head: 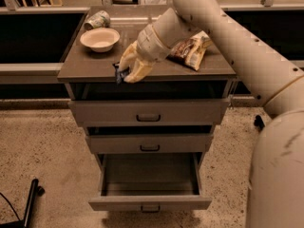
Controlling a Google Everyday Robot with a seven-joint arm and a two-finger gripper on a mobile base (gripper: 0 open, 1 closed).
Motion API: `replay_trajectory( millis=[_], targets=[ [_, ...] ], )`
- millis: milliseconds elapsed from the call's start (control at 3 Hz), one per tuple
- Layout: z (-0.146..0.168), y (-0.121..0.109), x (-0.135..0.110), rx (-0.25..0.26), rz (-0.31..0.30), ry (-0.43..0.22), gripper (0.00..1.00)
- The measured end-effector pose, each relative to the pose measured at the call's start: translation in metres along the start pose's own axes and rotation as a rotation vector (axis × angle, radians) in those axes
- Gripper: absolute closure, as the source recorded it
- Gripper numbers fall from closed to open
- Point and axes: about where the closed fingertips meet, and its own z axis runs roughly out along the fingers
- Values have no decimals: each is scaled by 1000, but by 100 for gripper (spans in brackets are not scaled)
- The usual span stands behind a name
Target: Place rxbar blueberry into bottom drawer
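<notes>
Nearest us, the bottom drawer (180,203) stands pulled out, and we see nothing lying in it. Of the two grey drawers (190,112) directly above it, the lower looks pushed in and the top one stands partly open. Higher up, at the front edge of the cabinet top (85,65) and to the left of the bottom drawer's handle line, we find the gripper (127,75). Its fingers are closed on the rxbar blueberry (117,73). The dark blue wrapper shows at the gripper's left side, though we cannot be sure whether the bar has lifted clear of the surface.

Further back from the bottom drawer sit a pale bowl (99,38), a chip bag (192,49) and a tipped can (97,19).

We judge that the grasp is made and the drawer is ready. What remains is carrying the bar down, releasing it inside, and withdrawing.
</notes>
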Motion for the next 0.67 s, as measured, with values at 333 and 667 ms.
replay_trajectory(
  millis=[333,667],
  targets=[
    [23,64,-11,-154,-67,32,100],
    [28,94,-14,-218,-94,56,100]
  ],
)
